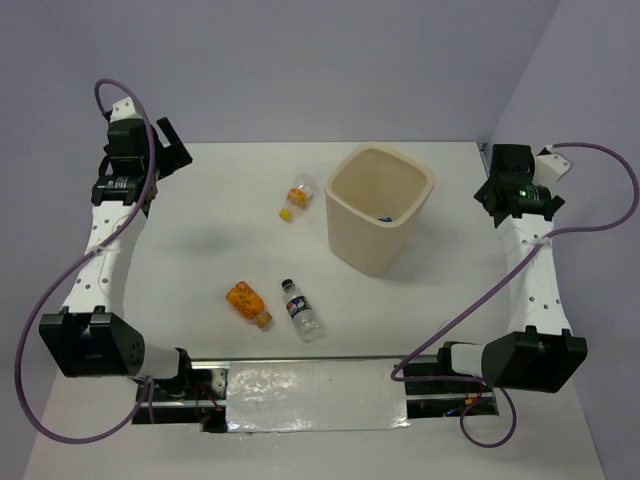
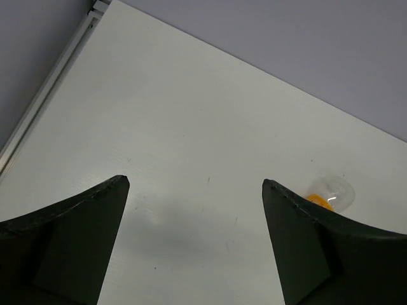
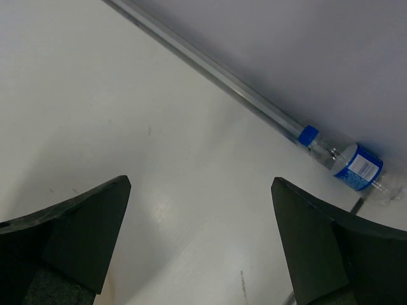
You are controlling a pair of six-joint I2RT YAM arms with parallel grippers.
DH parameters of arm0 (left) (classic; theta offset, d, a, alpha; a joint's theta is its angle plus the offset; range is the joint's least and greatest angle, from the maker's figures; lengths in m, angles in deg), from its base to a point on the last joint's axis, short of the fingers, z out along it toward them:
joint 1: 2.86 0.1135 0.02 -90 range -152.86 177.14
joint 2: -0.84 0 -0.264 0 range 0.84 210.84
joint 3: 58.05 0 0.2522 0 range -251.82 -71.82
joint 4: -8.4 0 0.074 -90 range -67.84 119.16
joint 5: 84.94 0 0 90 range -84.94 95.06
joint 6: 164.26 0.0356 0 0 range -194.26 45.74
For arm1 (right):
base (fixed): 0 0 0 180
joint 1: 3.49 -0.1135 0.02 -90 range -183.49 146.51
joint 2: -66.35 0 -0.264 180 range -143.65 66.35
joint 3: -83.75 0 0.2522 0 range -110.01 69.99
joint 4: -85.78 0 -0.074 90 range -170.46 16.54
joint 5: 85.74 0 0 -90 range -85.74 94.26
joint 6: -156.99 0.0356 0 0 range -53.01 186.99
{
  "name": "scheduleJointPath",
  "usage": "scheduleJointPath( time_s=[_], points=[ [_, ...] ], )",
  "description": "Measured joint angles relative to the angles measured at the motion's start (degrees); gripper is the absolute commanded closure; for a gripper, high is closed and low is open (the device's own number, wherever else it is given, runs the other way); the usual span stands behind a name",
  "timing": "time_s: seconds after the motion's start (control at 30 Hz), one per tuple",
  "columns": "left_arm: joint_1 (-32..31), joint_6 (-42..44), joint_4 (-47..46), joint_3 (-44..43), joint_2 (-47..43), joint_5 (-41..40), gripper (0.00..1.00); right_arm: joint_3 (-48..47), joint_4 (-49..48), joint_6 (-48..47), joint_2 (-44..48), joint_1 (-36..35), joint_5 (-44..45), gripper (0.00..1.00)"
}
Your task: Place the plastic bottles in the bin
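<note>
Lying on the counter (image 1: 200, 230) just left of the bin (image 1: 370, 245) is the yellow-capped bottle (image 1: 297, 198). The orange-filled bottle (image 1: 247, 304) and dark-capped bottle (image 1: 302, 310) rest side by side, near-left of the bin. The left hand (image 2: 194, 184), far left of the bin, and the right hand (image 3: 200, 181), to its right, both gape wide and hold nothing.

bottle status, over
Left end effector, right end effector open, empty. Orange-filled plastic bottle, dark-capped clear bottle, yellow-capped clear bottle on table, outside cream plastic bin. Nothing in the way.
</note>
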Motion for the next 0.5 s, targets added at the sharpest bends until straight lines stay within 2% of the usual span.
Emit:
scheduleJointPath(
  time_s=[0.13, 0.33, 0.5],
  points=[
    [0.0, 0.0, 0.3, -0.6, 1.2, 1.1, 0.01, 5.3, -0.7, -2.8, 0.0, 0.0, 0.0, 0.0],
    [0.0, 0.0, 0.4, -2.1, 3.7, 2.8, 0.01, 10.8, 0.4, -4.7, -0.6, 0.0, 5.6, 0.0],
    [0.0, 0.2, 0.5, -3.7, 6.1, 3.8, 0.01, 16.0, -1.6, -8.9, -2.4, 0.0, 6.9, 0.0]
  ],
)
